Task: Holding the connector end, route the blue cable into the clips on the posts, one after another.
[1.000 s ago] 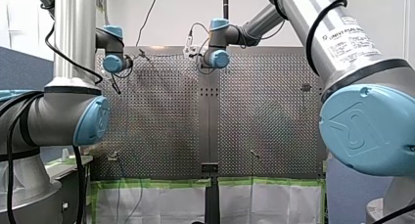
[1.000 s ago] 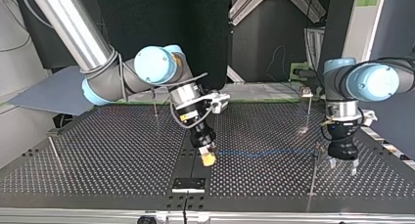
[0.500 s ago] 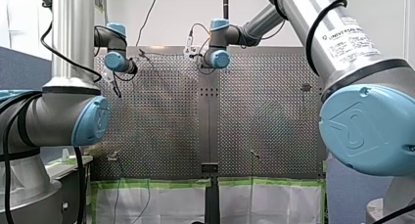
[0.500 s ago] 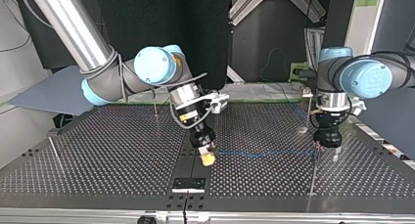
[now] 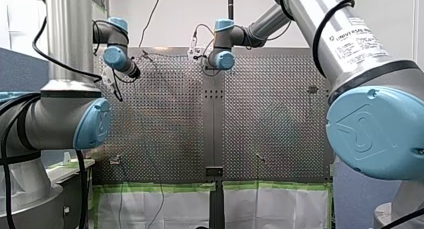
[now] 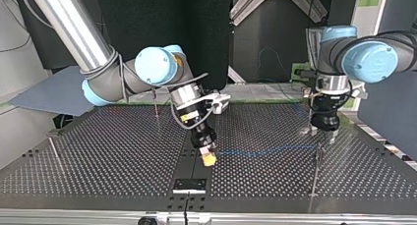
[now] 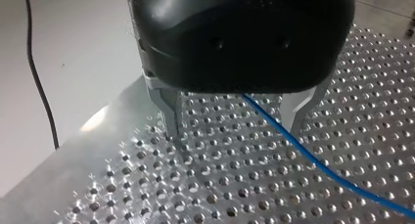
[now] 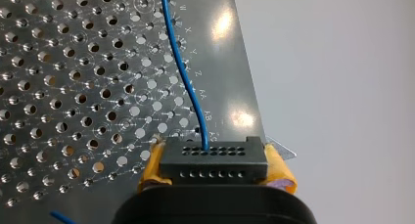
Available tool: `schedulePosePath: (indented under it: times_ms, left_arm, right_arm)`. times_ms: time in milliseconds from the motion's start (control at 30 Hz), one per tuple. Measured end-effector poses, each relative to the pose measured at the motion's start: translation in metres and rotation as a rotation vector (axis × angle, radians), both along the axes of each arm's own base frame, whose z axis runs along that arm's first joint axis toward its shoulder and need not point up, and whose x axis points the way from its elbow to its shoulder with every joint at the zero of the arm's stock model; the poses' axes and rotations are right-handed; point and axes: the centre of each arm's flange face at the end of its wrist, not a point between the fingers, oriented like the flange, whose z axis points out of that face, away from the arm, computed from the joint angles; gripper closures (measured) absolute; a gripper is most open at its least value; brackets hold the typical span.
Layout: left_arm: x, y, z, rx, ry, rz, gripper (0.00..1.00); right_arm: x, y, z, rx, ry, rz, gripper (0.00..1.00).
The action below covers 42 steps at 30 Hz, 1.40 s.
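**Pinching the black rectangular connector [image 8: 214, 158] in our yellow-padded right hand [image 6: 209, 157]**

It sits low over the perforated metal tabletop [image 6: 98, 151]. In the top view the thin blue cable [image 6: 265, 150] runs rightward from it to a slim metal post [image 6: 315, 173]. Our black left hand [image 6: 325, 136] hangs there, metal fingers [image 7: 166, 111] spread, cable passing between them.

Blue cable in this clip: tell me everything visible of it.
The blue cable is thin and smooth, plastic-sheathed by its look. One end enters a black many-holed connector clamped between the yellow pads of my right end effector. From there it runs low over the perforated table toward a thin post at the top view's right, passing between the open metal fingers of my left end effector; whether they touch it is unclear.
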Motion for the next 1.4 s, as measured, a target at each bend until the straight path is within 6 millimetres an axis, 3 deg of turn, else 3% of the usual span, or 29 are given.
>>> schedulePosePath:
  times_ms: [733, 967, 1400]
  left_arm:
    - [-0.044, -0.008, 0.060, 0.106, -0.101, 0.056, 0.00]
    - [-0.054, -0.013, 0.065, 0.176, -0.090, 0.086, 0.00]
    - [-0.055, -0.035, 0.069, 0.305, -0.118, -0.033, 0.00]
  right_arm:
    - [-0.003, -0.003, -0.001, 0.006, 0.005, -0.005, 1.00]
    - [-0.003, -0.003, -0.001, 0.008, 0.007, -0.005, 1.00]
    - [-0.005, -0.004, -0.005, 0.025, 0.022, -0.009, 1.00]
